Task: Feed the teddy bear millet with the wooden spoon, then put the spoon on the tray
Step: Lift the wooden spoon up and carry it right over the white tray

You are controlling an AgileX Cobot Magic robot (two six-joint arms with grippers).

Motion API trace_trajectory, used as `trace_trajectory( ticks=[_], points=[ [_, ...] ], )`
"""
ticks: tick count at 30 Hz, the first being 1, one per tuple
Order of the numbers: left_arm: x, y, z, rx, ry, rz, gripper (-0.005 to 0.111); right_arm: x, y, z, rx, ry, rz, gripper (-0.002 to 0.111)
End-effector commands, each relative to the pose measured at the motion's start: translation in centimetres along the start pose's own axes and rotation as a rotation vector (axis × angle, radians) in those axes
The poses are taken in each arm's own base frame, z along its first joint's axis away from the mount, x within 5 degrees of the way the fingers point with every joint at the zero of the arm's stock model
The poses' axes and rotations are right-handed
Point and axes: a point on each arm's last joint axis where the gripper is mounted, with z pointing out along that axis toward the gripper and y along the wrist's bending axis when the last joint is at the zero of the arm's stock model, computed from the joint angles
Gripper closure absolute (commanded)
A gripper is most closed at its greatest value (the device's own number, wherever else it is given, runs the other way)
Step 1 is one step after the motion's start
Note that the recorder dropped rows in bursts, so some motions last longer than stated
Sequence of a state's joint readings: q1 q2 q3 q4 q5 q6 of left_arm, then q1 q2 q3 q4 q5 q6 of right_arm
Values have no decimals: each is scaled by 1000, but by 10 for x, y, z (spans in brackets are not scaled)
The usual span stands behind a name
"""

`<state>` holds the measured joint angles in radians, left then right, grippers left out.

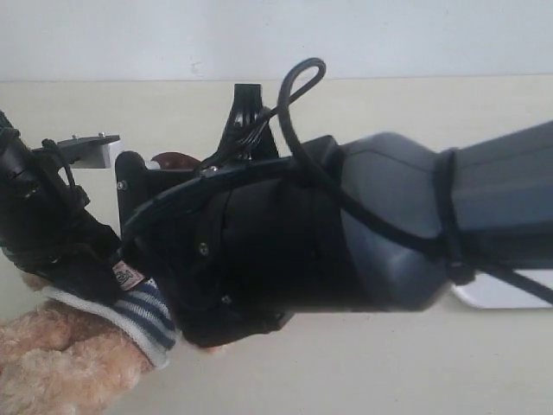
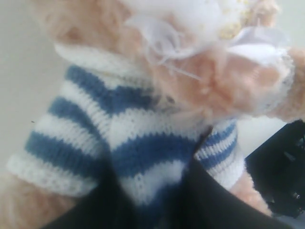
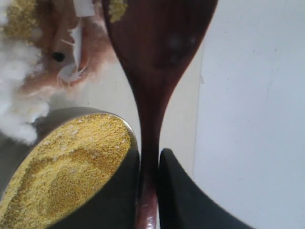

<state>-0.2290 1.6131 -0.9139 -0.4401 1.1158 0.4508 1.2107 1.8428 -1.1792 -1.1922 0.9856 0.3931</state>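
Observation:
The teddy bear [image 1: 78, 359] lies at the lower left, with its striped shirt [image 2: 138, 143] bunched between the black fingers of my left gripper [image 2: 152, 191], which is shut on the fabric. My right gripper [image 3: 149, 167] is shut on the slim handle of the wooden spoon [image 3: 159, 43]. The spoon's bowl sits close to the bear's face [image 3: 71, 52], and a few yellow grains cling to the bowl's edge and the white muzzle. Millet [image 3: 66, 162] fills the metal bowl beside the right fingers. A corner of the white tray [image 1: 505, 296] shows under the right arm.
The bulky right arm [image 1: 363, 233] crosses the middle of the exterior view and hides most of the table behind it. A pale flat surface [image 3: 252, 119] lies on the far side of the spoon from the bowl. A wall runs along the back.

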Motion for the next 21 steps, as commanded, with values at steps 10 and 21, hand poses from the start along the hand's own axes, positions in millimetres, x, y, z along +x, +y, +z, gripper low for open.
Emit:
trace_trajectory(
  ticks=[10, 21],
  points=[
    [-2, -1, -1, 2, -23, -21, 103, 34, -27, 22, -87, 144, 186, 109],
    [-7, 4, -1, -49, -73, -79, 103, 93, -75, 33, -196, 223, 491, 109]
  ],
)
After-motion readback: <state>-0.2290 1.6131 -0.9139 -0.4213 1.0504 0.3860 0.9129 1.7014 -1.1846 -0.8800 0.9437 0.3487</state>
